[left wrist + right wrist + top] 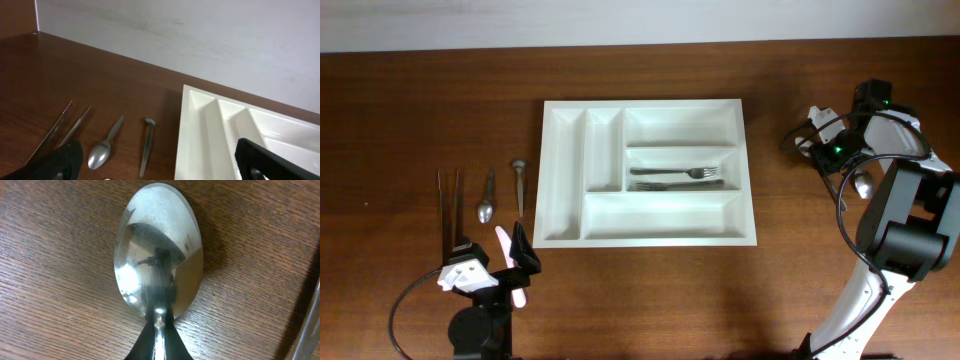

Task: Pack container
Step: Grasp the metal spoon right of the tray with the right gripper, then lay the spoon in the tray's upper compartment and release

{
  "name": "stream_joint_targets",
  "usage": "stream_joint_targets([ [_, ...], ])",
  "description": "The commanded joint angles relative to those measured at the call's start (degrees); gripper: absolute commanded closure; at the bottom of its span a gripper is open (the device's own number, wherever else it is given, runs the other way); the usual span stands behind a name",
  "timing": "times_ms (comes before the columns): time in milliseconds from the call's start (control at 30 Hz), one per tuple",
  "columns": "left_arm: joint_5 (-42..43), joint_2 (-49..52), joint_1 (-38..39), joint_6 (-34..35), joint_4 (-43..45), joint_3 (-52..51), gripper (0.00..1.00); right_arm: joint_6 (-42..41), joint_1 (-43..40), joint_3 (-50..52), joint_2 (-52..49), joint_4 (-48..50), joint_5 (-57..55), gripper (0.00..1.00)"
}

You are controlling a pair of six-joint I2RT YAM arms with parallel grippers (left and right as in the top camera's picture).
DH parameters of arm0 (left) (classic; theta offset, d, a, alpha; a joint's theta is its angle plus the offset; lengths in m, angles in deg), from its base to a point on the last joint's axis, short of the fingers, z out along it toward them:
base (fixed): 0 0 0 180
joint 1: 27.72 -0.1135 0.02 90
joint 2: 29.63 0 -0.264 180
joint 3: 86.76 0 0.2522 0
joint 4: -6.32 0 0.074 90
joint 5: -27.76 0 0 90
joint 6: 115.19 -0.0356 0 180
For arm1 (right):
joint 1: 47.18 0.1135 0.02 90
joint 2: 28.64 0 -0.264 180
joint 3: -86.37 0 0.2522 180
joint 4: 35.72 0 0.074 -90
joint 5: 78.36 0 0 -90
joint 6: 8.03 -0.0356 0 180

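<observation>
Beyond the left gripper (492,255) and a little to its left, a pair of thin tongs (448,205) lies on the brown table (400,120). Next to them, just ahead of the fingers, is a spoon (486,198), and then a slim metal utensil (520,188) with a small round head. The left gripper itself is raised above the table at the near edge, its two black fingers spread wide apart and holding nothing. A pink object (504,240) lies between and under them (the arm hides part of it). Ahead and to the right of this gripper is the container (560,170), flat in the middle of the table. Two forks (675,173) lie side by side in its middle wide compartment, and the other compartments show only white plastic. The right gripper (845,165) hangs just beside the container's right edge, apart from it. Directly under it a shiny spoon (159,250) rests on the wood, bowl pointing away from the wrist camera and handle running back toward it. The fingers are closed.
</observation>
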Motion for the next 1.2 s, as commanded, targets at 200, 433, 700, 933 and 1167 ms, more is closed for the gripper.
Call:
stream_joint_targets([
  [200, -0.6, -0.5, -0.2, -0.1, 0.1, -0.3, 0.01, -3.3, 1.8, -7.5, -0.9, -7.3, 6.1, 0.96],
  [433, -0.6, -0.5, -0.2, -0.1, 0.1, -0.3, 0.01, -3.1, 5.8, -18.4, -0.9, -13.1, 7.9, 0.96],
  [700, -0.6, -0.5, -0.2, -0.1, 0.1, -0.3, 0.01, 2.2, 13.0, -27.1, -0.9, -16.6, 14.0, 0.96],
  [933, -0.6, -0.5, -0.2, -0.1, 0.1, -0.3, 0.01, 16.5, 22.5, -27.2, -0.9, -16.4, 16.3, 0.96],
  [1167, -0.6, -0.5, -0.2, -0.1, 0.1, -0.3, 0.01, 29.5, 29.0, -27.0, -1.0, -14.8, 16.2, 0.96],
])
